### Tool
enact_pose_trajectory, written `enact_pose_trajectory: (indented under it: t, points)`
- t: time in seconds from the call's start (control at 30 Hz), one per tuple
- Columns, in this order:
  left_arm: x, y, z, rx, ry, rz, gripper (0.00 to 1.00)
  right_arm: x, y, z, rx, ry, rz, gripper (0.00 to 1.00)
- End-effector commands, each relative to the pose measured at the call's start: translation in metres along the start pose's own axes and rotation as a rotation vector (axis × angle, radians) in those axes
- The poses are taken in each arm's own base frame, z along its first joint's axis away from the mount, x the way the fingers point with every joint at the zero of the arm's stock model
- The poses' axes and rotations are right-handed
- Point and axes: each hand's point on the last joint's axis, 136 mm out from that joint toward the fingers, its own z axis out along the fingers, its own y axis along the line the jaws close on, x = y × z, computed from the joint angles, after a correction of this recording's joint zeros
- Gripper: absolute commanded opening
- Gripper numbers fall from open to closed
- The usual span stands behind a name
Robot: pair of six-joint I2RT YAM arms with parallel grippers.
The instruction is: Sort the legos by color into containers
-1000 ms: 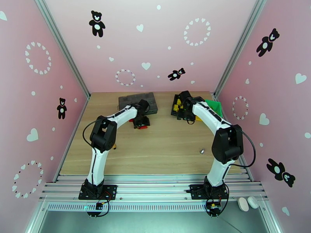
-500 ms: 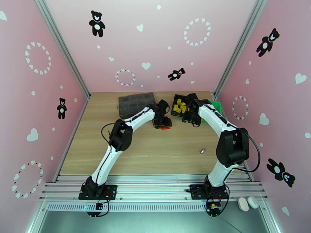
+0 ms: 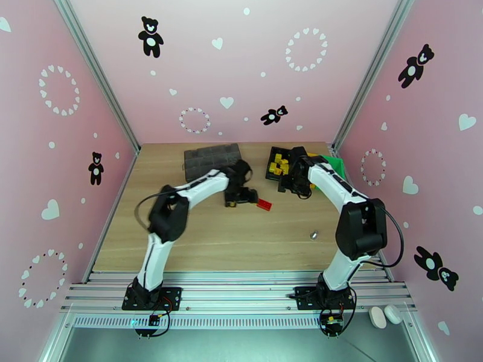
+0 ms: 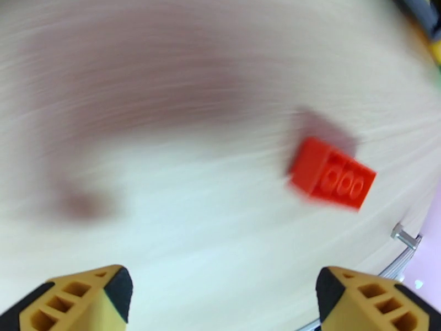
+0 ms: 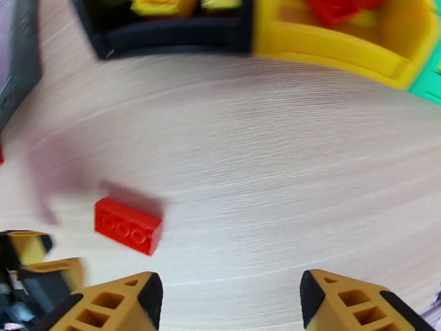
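Observation:
A red lego [image 3: 264, 204] lies loose on the wooden table, seen blurred in the left wrist view [image 4: 332, 173] and in the right wrist view [image 5: 128, 224]. My left gripper [image 3: 238, 195] hangs just left of it, its jaws wide open [image 4: 223, 288] with nothing between them. My right gripper [image 3: 288, 185] hovers in front of the containers, open and empty [image 5: 229, 293]. The black bin [image 5: 165, 37] holds yellow legos [image 3: 279, 164]. The yellow bin [image 5: 331, 48] holds red legos [image 5: 336, 6]. Only a corner of the green bin [image 5: 429, 88] shows.
A flat dark grey organizer box [image 3: 211, 159] sits at the back, behind my left arm. A small metal piece [image 3: 313, 234] lies on the table near my right arm. Bare wood stretches between the arms toward the near edge.
My left gripper carried the red lego to the right, opened and let it go; the brick now lies on the table and the gripper has drawn back left. My right gripper opened a little wider.

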Motion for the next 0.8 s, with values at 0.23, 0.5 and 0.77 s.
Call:
enact_pose_trajectory:
  t: [0.23,0.5,0.77]
  points:
    - [-0.021,0.083,-0.072,-0.023,-0.235,-0.234,0.95,0.056,0.044,0.06,0.054,0.245,-0.303,0.73]
    - [-0.013,0.09,-0.063,-0.014,-0.22,-0.281,0.95,0.054,0.041,0.086,0.15,0.283,-0.355,0.72]
    - [-0.017,0.087,-0.058,0.001,-0.209,-0.299,0.95,0.017,0.051,0.097,0.166,0.249,-0.33,0.69]
